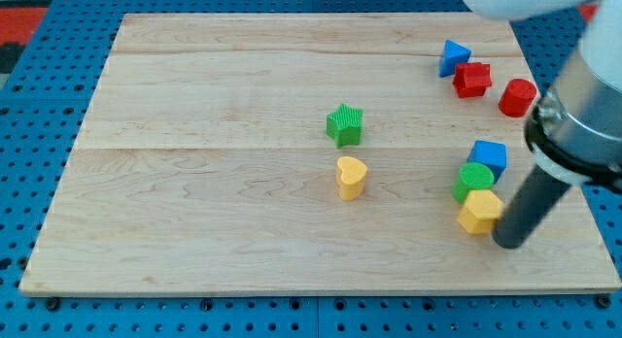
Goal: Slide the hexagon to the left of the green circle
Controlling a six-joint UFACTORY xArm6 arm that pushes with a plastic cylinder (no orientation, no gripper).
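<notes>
Entry: I carry no jaws on this rig, so there is nothing to report as released, clenched or grasping; contact is by my tip (507, 243) alone, the lower end of the dark rod, resting on the wooden surface (214, 231) near the view's bottom right. The tip sits just to the view's right of the yellow hexagon (479, 212), touching it or very nearly so; I cannot tell which. That placement makes sense for the task: pushing from the right side sends the hexagon toward the view's left. The hexagon currently lies directly below the green circle (473, 180), touching it, and the blue cube (489, 155) sits just above and right of the circle, so the three form a tight cluster. My judgement is that the hexagon is not yet at its goal, since it is below the circle and not to its left. Risk: a push angled upward would drag the circle along. Elsewhere, well apart: the green star (345, 124) and yellow heart (351, 177) mid-board, and a blue triangle (452, 57), red star-like block (472, 79) and red cylinder (518, 97) at the top right.
</notes>
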